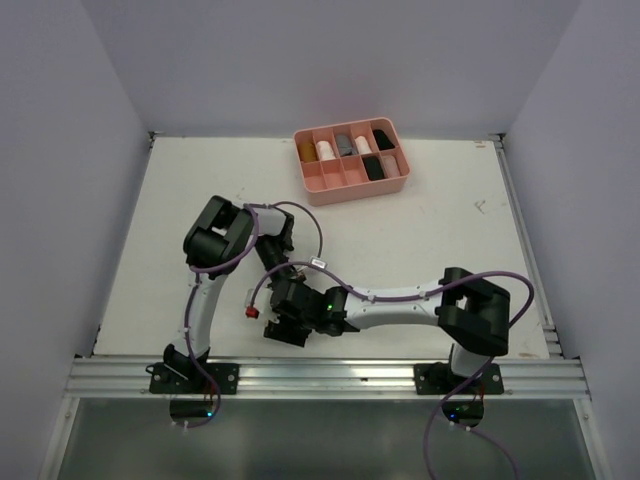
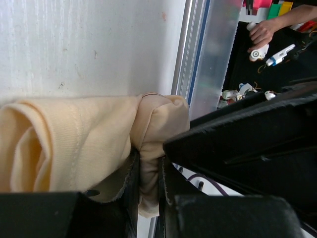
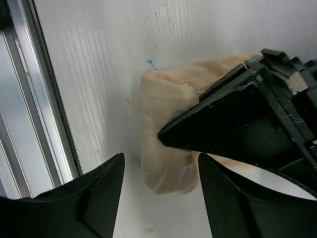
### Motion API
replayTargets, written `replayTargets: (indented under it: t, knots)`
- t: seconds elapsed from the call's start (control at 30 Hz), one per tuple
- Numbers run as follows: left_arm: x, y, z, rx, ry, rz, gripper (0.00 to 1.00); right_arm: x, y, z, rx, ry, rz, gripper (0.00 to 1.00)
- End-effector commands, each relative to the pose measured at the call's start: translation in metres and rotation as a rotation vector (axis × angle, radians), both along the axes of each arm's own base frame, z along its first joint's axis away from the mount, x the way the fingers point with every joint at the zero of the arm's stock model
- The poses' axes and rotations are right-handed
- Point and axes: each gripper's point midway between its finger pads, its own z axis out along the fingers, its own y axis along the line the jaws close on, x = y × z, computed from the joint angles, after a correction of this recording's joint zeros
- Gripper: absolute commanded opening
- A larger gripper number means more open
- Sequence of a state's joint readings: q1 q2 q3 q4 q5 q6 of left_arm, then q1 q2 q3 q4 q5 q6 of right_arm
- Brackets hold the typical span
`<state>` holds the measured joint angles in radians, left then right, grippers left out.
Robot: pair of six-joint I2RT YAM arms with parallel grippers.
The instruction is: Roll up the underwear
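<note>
Far back on the table (image 1: 180,200) sat a pink tray (image 1: 352,188) with rolled items in its compartments, well apart from both arms. A metal rail (image 1: 320,375) ran along the near edge. Just beside that rail lay the tan underwear (image 2: 74,144). The left gripper (image 2: 148,166) was clenched on a fold of it, and its black body hid part of the cloth from the right wrist camera. The right gripper (image 3: 161,161) stood released and wide, with the cloth's end between its tips.

Pink divided tray (image 1: 360,191) far on white table (image 1: 200,200), metal rail (image 1: 330,378) at near edge
</note>
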<state>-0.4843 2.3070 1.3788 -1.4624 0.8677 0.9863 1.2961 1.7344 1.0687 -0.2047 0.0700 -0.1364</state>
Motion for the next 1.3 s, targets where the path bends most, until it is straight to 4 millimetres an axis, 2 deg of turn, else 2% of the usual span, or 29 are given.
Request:
replayTargets:
  t: [0.0,0.17,0.23,0.27,0.37,0.4,0.5,0.6,0.7,0.77,0.8,0.83,0.9,0.93,0.97,1.0,1.03,1.07,1.1,1.13,1.17,1.2,1.23,1.27]
  knots:
    - [0.044,0.023,-0.087,-0.01,-0.331,-0.172,0.18,-0.003,0.004,-0.011,-0.008,-0.025,0.026,0.65]
    - [0.045,0.024,-0.087,-0.006,-0.329,-0.161,0.18,-0.006,-0.003,-0.023,-0.037,-0.026,0.027,0.62]
    - [0.045,0.023,-0.087,-0.01,-0.331,-0.158,0.18,-0.005,-0.004,-0.029,-0.045,-0.032,0.026,0.55]
    - [0.045,0.024,-0.087,-0.009,-0.33,-0.159,0.2,-0.004,-0.004,-0.029,-0.04,-0.037,0.022,0.42]
    - [0.049,0.02,-0.082,-0.028,-0.348,-0.148,0.24,-0.005,-0.003,-0.031,-0.031,-0.038,0.028,0.22]
    - [0.05,0.018,-0.08,-0.034,-0.353,-0.142,0.26,-0.007,-0.003,-0.033,-0.034,-0.029,0.042,0.12]
    - [0.062,0.009,-0.065,-0.078,-0.399,-0.117,0.38,-0.017,-0.007,-0.044,-0.057,0.028,0.061,0.0]
    - [0.082,-0.002,-0.033,-0.165,-0.466,-0.073,0.46,-0.025,-0.009,-0.05,-0.066,0.072,0.066,0.0]
    - [0.111,-0.009,0.015,-0.282,-0.572,0.001,0.57,-0.034,-0.007,-0.049,-0.055,0.144,0.073,0.0]
    - [0.136,-0.006,0.055,-0.363,-0.664,0.079,0.62,-0.038,-0.006,-0.047,-0.041,0.204,0.071,0.0]
    - [0.145,-0.003,0.077,-0.408,-0.73,0.095,0.66,-0.038,-0.005,-0.044,-0.03,0.231,0.052,0.0]
    - [0.157,0.008,0.089,-0.422,-0.78,0.137,0.68,-0.042,-0.004,-0.043,-0.016,0.277,0.058,0.0]
    - [0.169,0.017,0.108,-0.451,-0.855,0.201,0.73,-0.035,-0.004,-0.038,0.001,0.335,0.014,0.0]
    - [0.185,0.029,0.126,-0.461,-0.964,0.24,0.75,-0.035,-0.004,-0.037,0.012,0.381,-0.014,0.0]
    - [0.184,0.036,0.128,-0.46,-0.984,0.272,0.8,-0.028,-0.003,-0.033,0.04,0.432,-0.031,0.0]
    - [0.186,0.043,0.146,-0.455,-1.041,0.314,0.82,-0.027,-0.002,-0.031,0.055,0.48,-0.058,0.0]
    - [0.2,0.057,0.152,-0.443,-1.12,0.352,0.85,-0.025,-0.002,-0.033,0.059,0.515,-0.071,0.0]
    - [0.198,0.065,0.151,-0.416,-1.134,0.37,0.93,-0.021,-0.002,-0.03,0.071,0.559,-0.08,0.0]
    - [0.196,0.07,0.166,-0.417,-1.196,0.374,1.0,-0.018,-0.001,-0.03,0.075,0.591,-0.1,0.0]
    - [0.197,0.077,0.169,-0.408,-1.229,0.39,1.0,-0.016,-0.002,-0.036,0.068,0.624,-0.114,0.0]
    - [0.196,0.079,0.177,-0.41,-1.27,0.391,1.0,-0.009,0.001,-0.034,0.084,0.651,-0.128,0.0]
    - [0.19,0.08,0.196,-0.415,-1.326,0.409,1.0,-0.011,0.003,-0.032,0.094,0.703,-0.137,0.0]
    - [0.198,0.08,0.21,-0.428,-1.406,0.423,1.0,-0.01,0.004,-0.032,0.1,0.736,-0.144,0.0]
    - [0.197,0.086,0.209,-0.394,-1.424,0.466,1.0,-0.003,0.006,-0.037,0.106,0.769,-0.165,0.0]
